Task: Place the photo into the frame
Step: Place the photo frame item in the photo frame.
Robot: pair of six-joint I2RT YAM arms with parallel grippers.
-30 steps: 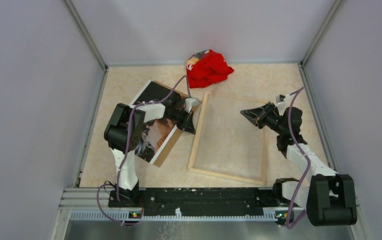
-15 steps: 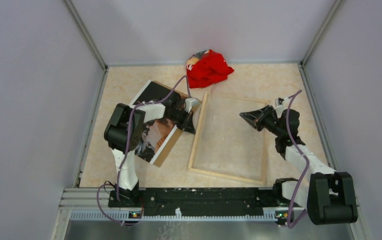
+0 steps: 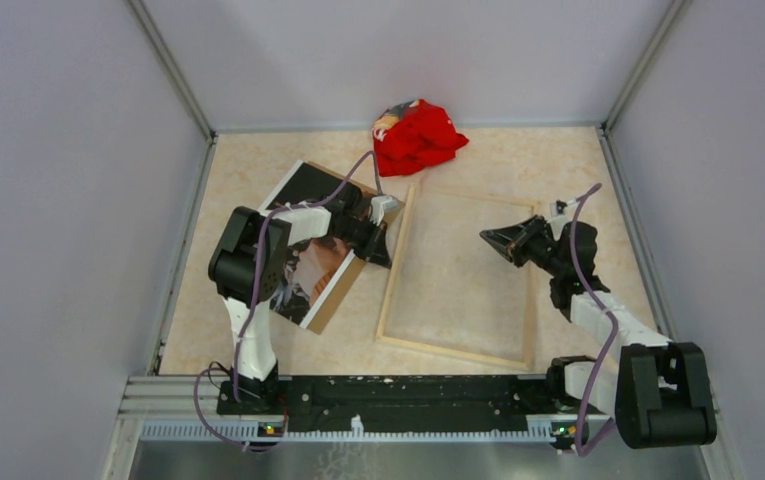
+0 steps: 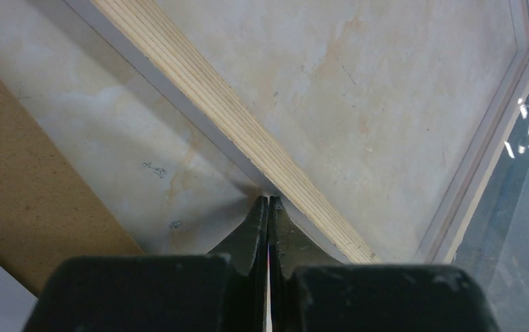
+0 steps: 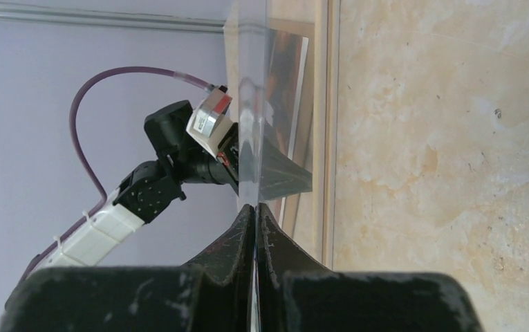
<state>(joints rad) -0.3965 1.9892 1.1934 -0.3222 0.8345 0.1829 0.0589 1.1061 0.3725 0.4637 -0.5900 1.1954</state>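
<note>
While the right gripper reaches in from the right side of the table, its two jaws are pressed together on a thin clear pane. In the right wrist view the pane is seen from its thin edge, running straight out from the tips of the jaws. It is over the frame, and I cannot tell how far it is lifted.

The frame lies flat in the middle of the table, a bit toward the right edge. Its pale wood sides face up.

The left gripper has its jaws pressed together too, with nothing seen between them. Its tips point down at the table, right at the outer side of the frame's left wood side.

The photo is not in any jaws. It lies face up near the left edge of the table, on top of a brown backing board. The left arm crosses over its middle, so only its dark far corner and its orange and white near part show. The photo is just beside the left gripper, on the side away from the frame, and well apart from the right gripper.

A red cloth sits bunched up at the far edge of the table.
</note>
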